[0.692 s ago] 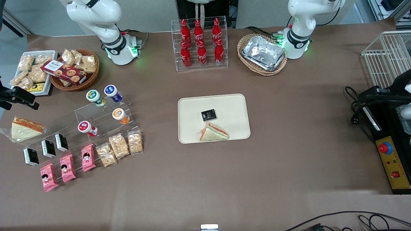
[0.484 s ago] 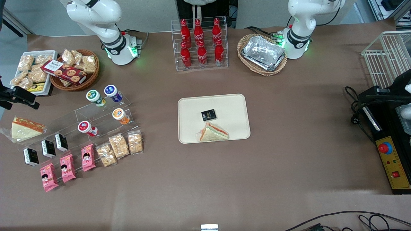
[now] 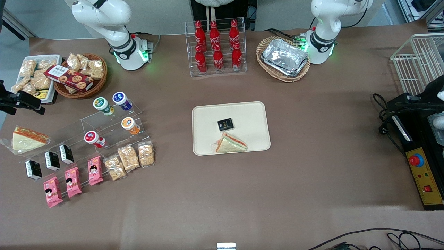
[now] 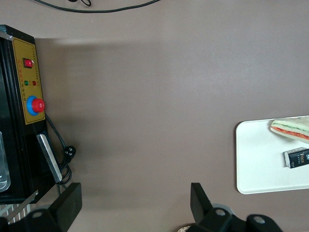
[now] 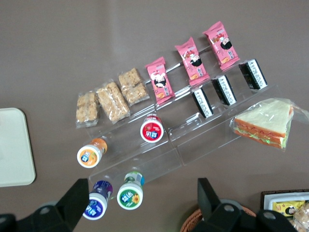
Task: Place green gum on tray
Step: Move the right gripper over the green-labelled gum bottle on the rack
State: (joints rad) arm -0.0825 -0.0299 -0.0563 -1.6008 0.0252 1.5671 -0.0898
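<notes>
The green gum (image 3: 100,103) is a small bottle with a white-rimmed green lid, standing on the top step of a clear riser (image 3: 104,121) beside a blue-lidded bottle (image 3: 120,98). In the right wrist view the green gum (image 5: 129,197) shows far below, between my spread fingers. My gripper (image 5: 143,203) is open and holds nothing. In the front view the gripper (image 3: 21,103) hangs at the working arm's end of the table, above the white snack tray. The cream tray (image 3: 249,114) lies mid-table with a sandwich (image 3: 230,143) and a black packet (image 3: 225,124) on it.
Orange-lidded (image 3: 128,123) and red-lidded (image 3: 91,137) bottles stand on lower steps. Snack bars, pink packets and black boxes lie nearer the camera. A wicker basket (image 3: 81,74) of snacks, a cola rack (image 3: 215,45) and a foil-tray basket (image 3: 284,57) stand farther back.
My gripper has shifted slightly toward the riser and away from the front camera. Nothing on the table has moved.
</notes>
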